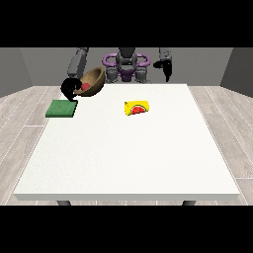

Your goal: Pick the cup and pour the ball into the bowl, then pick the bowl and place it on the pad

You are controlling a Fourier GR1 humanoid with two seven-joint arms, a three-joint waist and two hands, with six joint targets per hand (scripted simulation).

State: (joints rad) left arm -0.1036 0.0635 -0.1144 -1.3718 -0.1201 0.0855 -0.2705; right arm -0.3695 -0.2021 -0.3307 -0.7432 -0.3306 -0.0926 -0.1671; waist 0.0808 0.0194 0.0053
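A brown wooden bowl [94,81] hangs tilted above the table's far left, its opening turned toward the camera and left. A red ball [85,86] shows inside it. The black hand at the view's left [69,88] is curled round the bowl's lower rim. Just below and to the left lies the green pad [62,108], flat on the white table [133,148]. A yellow cup with a watermelon print [137,108] lies on its side near the table's middle back. The hand at the view's right [164,66] hangs raised beside the torso, away from everything.
The robot's torso [126,66] stands behind the table's far edge. Grey wooden floor surrounds the table on all sides.
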